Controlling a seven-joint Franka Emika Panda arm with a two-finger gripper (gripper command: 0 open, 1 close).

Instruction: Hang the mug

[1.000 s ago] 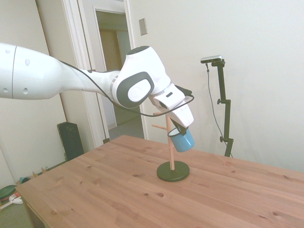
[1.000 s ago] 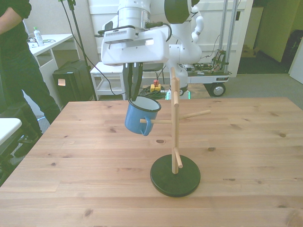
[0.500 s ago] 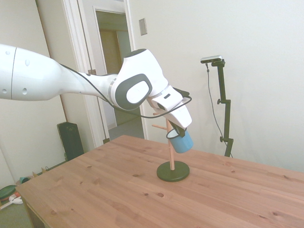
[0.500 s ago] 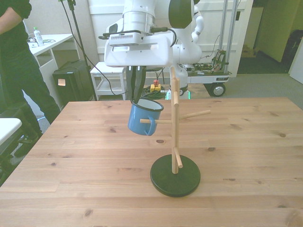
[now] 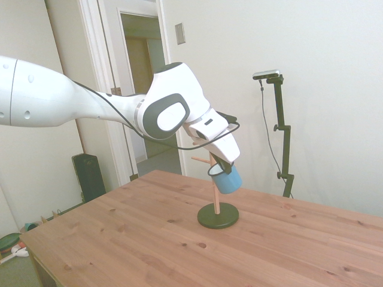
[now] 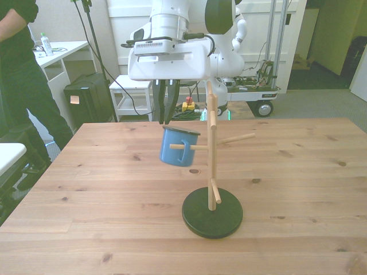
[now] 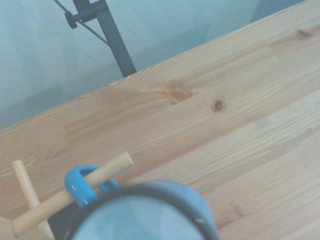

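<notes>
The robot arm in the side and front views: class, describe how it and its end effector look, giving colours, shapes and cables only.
The arm is glossy white with rounded, bulging segments and a dark grey ring at the joint. A thin black cable runs along it toward the wrist. The end effector has a wide, boxy white body and two slim dark fingers.

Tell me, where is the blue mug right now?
The mug hangs from the gripper above the table, on the front view's left of the peg tree, its handle threaded over a peg.

Side, front, close wrist views, all sharing the mug (image 6: 179, 148).
</notes>
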